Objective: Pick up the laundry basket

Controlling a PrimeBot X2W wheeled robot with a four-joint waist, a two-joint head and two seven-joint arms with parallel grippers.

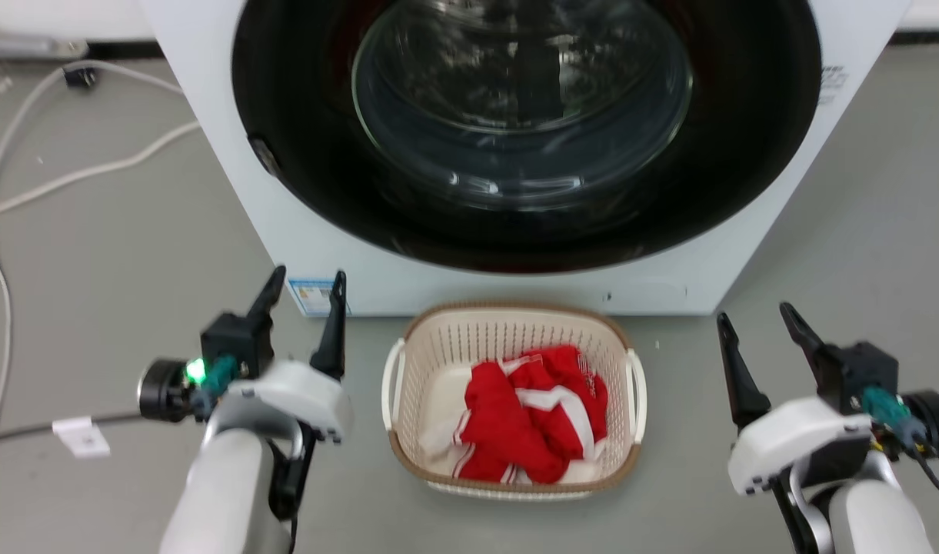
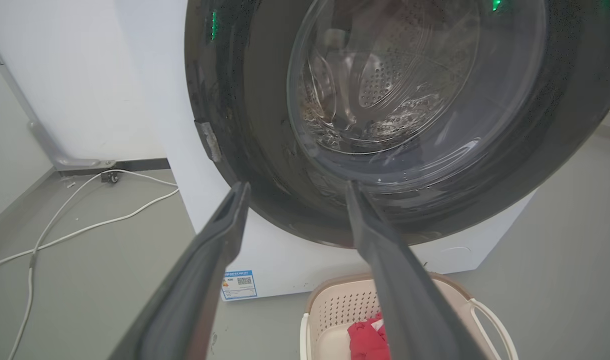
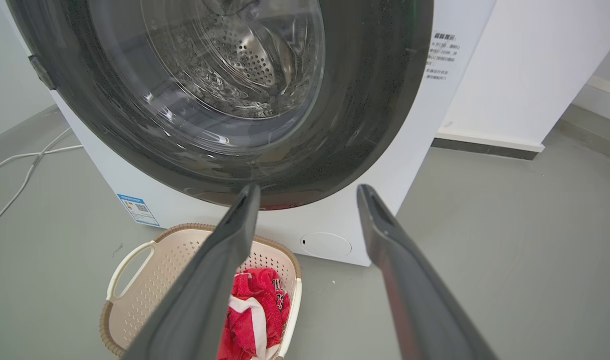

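Flanking the task object, the left gripper (image 1: 308,274) and the right gripper (image 1: 754,312) each hold their two long dark fingers spread apart with nothing between them, tips pointing toward the machine; the left wrist view (image 2: 297,184) and right wrist view (image 3: 308,186) show the same gap. A small green light (image 1: 196,371) glows on the left wrist. Between the grippers, touching neither, the cream perforated plastic laundry basket (image 1: 507,337) stands upright on the grey floor (image 1: 861,231), open top upward, just before the base of the white front-loading washing machine (image 1: 515,288); whether it touches the machine cannot be told. Its long axis appears to run left to right, parallel to the machine's front, with one white loop handle at the left end (image 1: 392,377) and one at the right end (image 1: 638,385). The body is rounded-rectangular with a brown woven-look rim (image 1: 515,307) and rows of small holes in the walls. Inside lies a crumpled red garment with white stripes (image 1: 527,415), bearing white lettering too small to read. A blue-and-white sticker (image 1: 313,296) sits at the machine's lower left corner, and a block of printed text (image 3: 442,55) beside the round dark glass door (image 1: 523,115); neither is legible. White cables (image 1: 69,173) trail over the floor at left.
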